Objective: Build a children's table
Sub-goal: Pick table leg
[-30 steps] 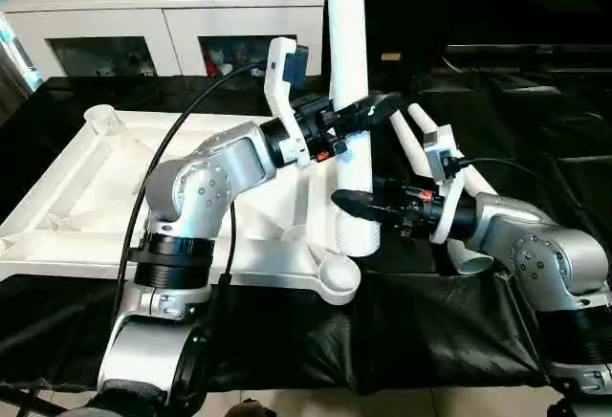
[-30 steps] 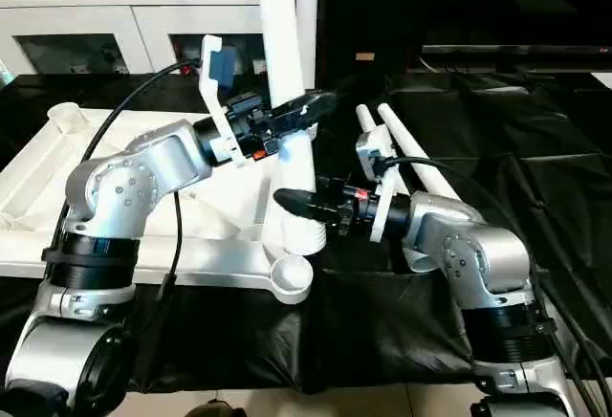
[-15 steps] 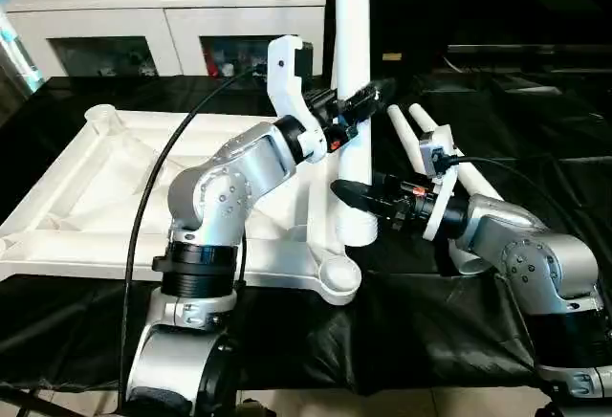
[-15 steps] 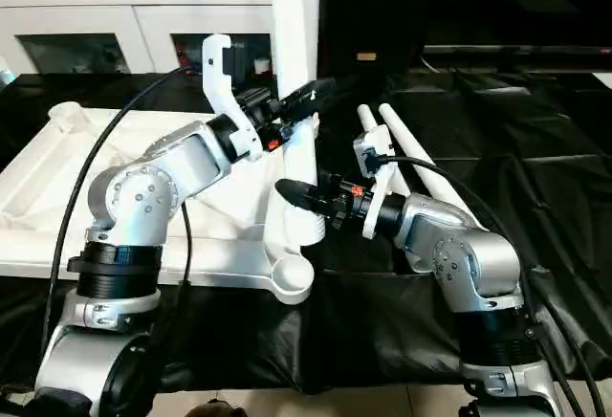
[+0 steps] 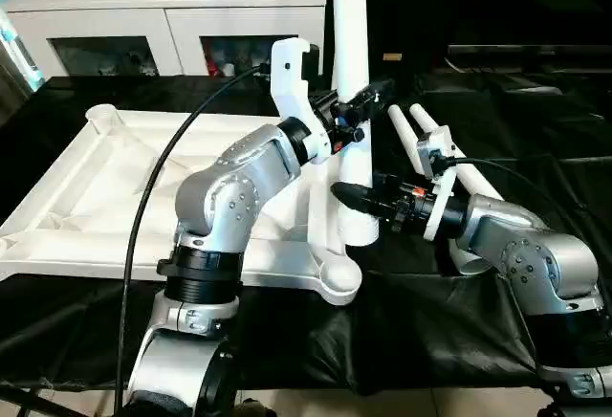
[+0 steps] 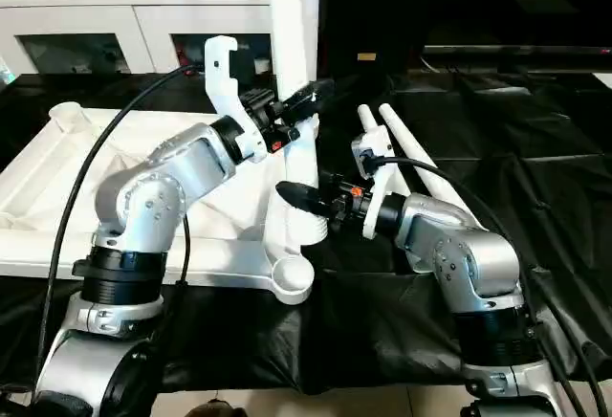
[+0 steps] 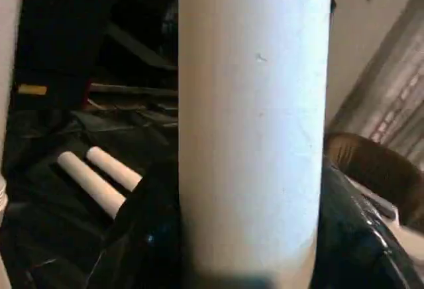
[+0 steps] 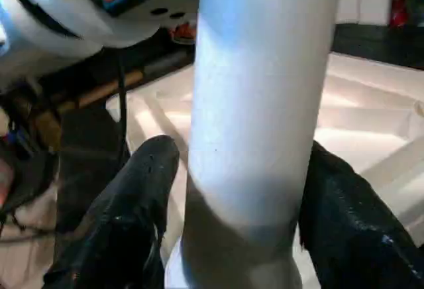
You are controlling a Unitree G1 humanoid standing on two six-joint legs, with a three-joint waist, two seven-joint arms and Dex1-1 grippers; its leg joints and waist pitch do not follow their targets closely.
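- The left gripper (image 5: 361,111) sits just above the centre of the left eye view, its two black fingers (image 7: 149,236) closed around an upright white table leg (image 5: 350,73) partway up its length; in the left wrist view a dark finger lies against each side of the leg.
- The right gripper (image 5: 356,197) is right of centre and lower, pointing toward picture left, its fingers (image 8: 132,203) standing on either side of the same leg near its thick lower end. In the right wrist view one finger lies against the leg; whether the other touches it I cannot tell.
- The leg stands nearly vertical, running from the top edge of the frame down to the near right part of the table top (image 5: 86,207).
- The table top lies upside down on a black cloth (image 5: 430,321), filling the left half of the frame, rim and ribs facing up.
- An open round corner socket (image 5: 337,278) sits at its near right corner, just below the held leg's foot; another socket (image 5: 100,116) is at the far left corner.
- Two more white legs (image 5: 421,135) lie side by side on the cloth, right of centre, behind the right gripper's wrist.
- A white cabinet (image 5: 163,15) with shelf openings runs across the upper left.
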